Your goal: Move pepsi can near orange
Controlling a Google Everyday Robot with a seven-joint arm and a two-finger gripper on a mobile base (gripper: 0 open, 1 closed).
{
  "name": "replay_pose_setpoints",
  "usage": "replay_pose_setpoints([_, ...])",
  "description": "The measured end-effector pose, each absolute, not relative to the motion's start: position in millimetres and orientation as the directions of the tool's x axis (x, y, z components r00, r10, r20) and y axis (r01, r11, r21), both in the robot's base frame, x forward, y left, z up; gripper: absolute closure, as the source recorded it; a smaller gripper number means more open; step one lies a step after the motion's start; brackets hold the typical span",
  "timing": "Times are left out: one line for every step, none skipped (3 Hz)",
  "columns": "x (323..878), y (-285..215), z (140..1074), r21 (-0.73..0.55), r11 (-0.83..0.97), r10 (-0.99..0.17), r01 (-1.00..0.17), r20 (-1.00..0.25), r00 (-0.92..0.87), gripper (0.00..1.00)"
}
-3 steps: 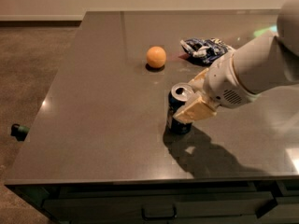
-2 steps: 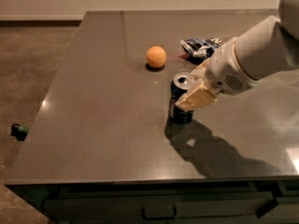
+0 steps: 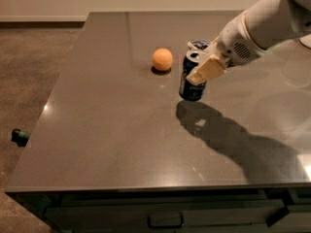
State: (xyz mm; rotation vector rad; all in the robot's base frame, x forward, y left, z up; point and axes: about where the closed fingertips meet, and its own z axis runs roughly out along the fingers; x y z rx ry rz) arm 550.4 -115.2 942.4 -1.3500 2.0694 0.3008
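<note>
The pepsi can (image 3: 190,84) is dark blue with a silver top and stands near the middle of the dark table, slightly tilted. My gripper (image 3: 203,69) comes in from the right and is shut on the can's upper part, its tan finger (image 3: 208,70) across the can's side. The can's base is at or just above the tabletop. The orange (image 3: 162,59) sits on the table a short way to the can's upper left, apart from it.
A blue-and-white snack bag (image 3: 199,44) lies just behind the can, mostly hidden by my gripper. The table's front edge (image 3: 155,186) has drawers below. A dark small object (image 3: 19,136) sits on the floor at the left.
My gripper has carried the can away from the table's front, toward the orange; the gap between can and orange is smaller. The orange has not moved.
</note>
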Motion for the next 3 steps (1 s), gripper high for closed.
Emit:
replay_pose_setpoints([585, -113, 950, -0.162, 0.452, -0.736, -0.877, -0.624, -0.264, 1.00])
replay_pose_setpoints([612, -103, 950, -0.171, 0.447, -0.737, -0.878, -0.626, -0.254, 1.00])
replay_pose_setpoints([628, -95, 940, -0.177, 0.437, -0.751, -0.882, -0.612, -0.250, 1.00])
